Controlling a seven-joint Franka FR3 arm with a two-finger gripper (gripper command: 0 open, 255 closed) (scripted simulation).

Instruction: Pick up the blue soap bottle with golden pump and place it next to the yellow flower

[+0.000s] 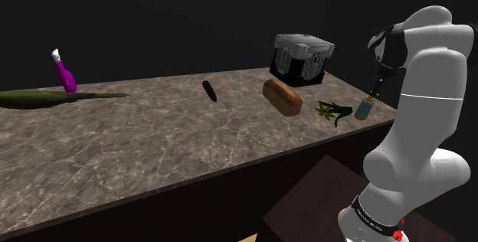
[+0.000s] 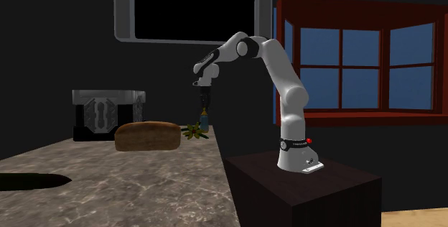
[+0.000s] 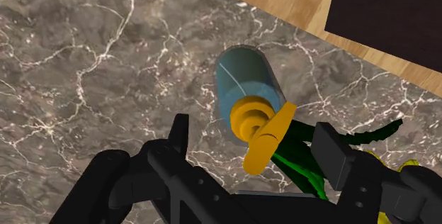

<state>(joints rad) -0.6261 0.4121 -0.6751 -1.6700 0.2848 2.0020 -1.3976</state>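
Shoulder view: we see the bottle [image 1: 364, 109] standing upright near the edge of the marble counter [image 1: 153, 148], just beside the flower [image 1: 333, 111]. The gripper [image 1: 374, 86] hangs directly above it, at the end of the white arm [image 1: 425, 87]. In the wrist view we look down on the bottle's pale blue body. Its golden pump [image 3: 263, 134] sits between the two fingers [image 3: 178, 134], which stand apart with a gap on either side and clasp nothing. Green stems and a yellow petal show close by the pump. Further along the counter we find a loaf [image 1: 281, 96] and a dark metal box [image 1: 302, 57]. A magenta bottle [image 1: 63, 74] stands well apart, at the far end.
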